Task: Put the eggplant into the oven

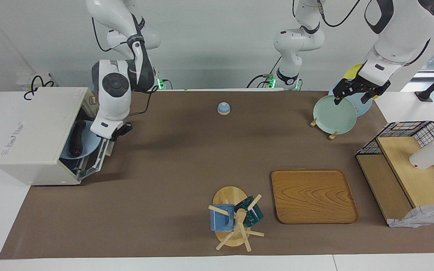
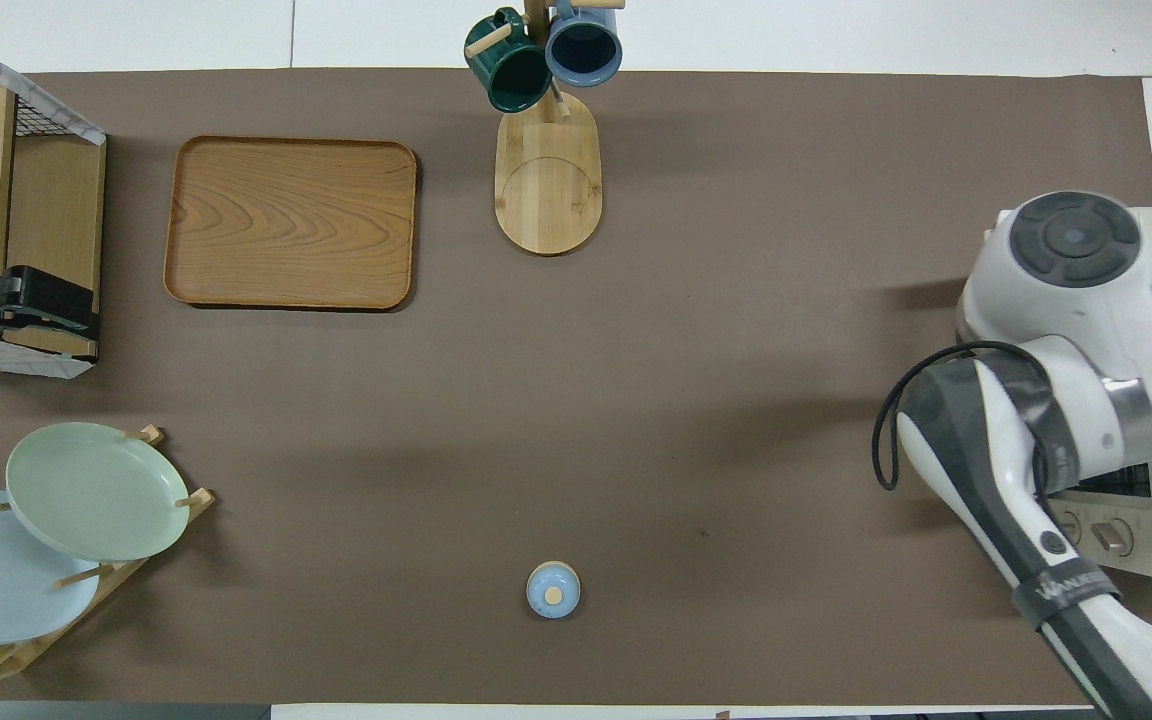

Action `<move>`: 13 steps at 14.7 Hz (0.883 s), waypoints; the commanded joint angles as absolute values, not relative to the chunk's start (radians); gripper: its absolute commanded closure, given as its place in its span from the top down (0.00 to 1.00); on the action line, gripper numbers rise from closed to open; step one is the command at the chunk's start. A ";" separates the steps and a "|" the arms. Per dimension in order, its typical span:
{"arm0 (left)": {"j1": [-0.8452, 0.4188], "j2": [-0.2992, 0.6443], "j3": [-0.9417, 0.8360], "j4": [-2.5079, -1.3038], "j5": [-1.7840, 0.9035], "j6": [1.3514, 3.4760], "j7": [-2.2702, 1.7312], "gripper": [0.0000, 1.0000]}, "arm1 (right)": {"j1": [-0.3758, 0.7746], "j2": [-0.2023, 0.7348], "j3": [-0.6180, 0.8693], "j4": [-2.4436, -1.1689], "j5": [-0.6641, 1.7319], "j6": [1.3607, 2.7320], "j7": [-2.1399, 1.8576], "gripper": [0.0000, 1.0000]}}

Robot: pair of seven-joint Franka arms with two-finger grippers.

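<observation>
Oven [image 1: 32, 128] is sitting at the right arm's end of the counter [image 1: 187, 169], with its mouth facing the left arm's end.

Eggplant [image 1: 77, 141] is lying inside the oven on a pale blue plate [image 1: 89, 145]. The plate's rim is just showing at the mouth. The eggplant's long axis is running across the opening, one end nearer the robots and the other farther, so nothing is poking out toward the door.

Door [image 1: 98, 158] is standing tilted, part-way up, neither flat nor closed.

Right gripper [image 1: 119, 131] is hanging at the door's raised outer edge, at the end nearer the robots. Contact looks likely. Whether it is spread or pressed together cannot be told. In the overhead view its arm is covering the oven mouth, so the eggplant is hidden there.

Key relation: the eggplant is lying from this gripper straight toward the oven's inside, with the door between the two. Judging from that, the placing is done and swinging the door up is the step in hand. The right arm is by far the nearer one.

Small blue bell [image 1: 223, 108] is sitting mid-counter, near the robots.

Left gripper [image 1: 355, 94] is waiting by the wooden shelf's edge. It looks spread and is holding nothing.
</observation>
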State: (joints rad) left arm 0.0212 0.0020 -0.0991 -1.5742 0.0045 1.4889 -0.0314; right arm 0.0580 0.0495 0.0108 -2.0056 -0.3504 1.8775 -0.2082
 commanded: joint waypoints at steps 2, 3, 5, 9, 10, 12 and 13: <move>0.028 -0.006 -0.106 -1.574 0.029 1.480 -0.031 1.00 | -0.041 0.016 -0.009 -1.967 -0.324 1.861 -0.339 0.00; 0.028 -0.006 -0.106 -1.574 0.029 1.480 -0.029 1.00 | -0.055 0.005 -0.009 -1.964 -0.299 1.846 -0.347 0.00; 0.028 -0.006 -0.104 -1.574 0.029 1.480 -0.029 1.00 | -0.061 -0.027 -0.012 -1.913 -0.208 1.781 -0.344 0.09; 0.028 -0.006 -0.106 -1.574 0.029 1.480 -0.031 1.00 | -0.060 -0.018 -0.012 -1.721 -0.051 1.634 -0.334 1.00; 0.028 -0.006 -0.104 -1.574 0.029 1.480 -0.031 1.00 | -0.063 -0.020 -0.011 -1.710 -0.019 1.631 -0.333 1.00; 0.028 -0.006 -0.106 -1.575 0.029 1.480 -0.031 1.00 | -0.051 -0.023 -0.011 -1.703 0.006 1.617 -0.305 1.00; 0.028 -0.006 -0.106 -1.574 0.029 1.480 -0.029 1.00 | -0.048 -0.028 -0.006 -1.709 0.006 1.606 -0.284 1.00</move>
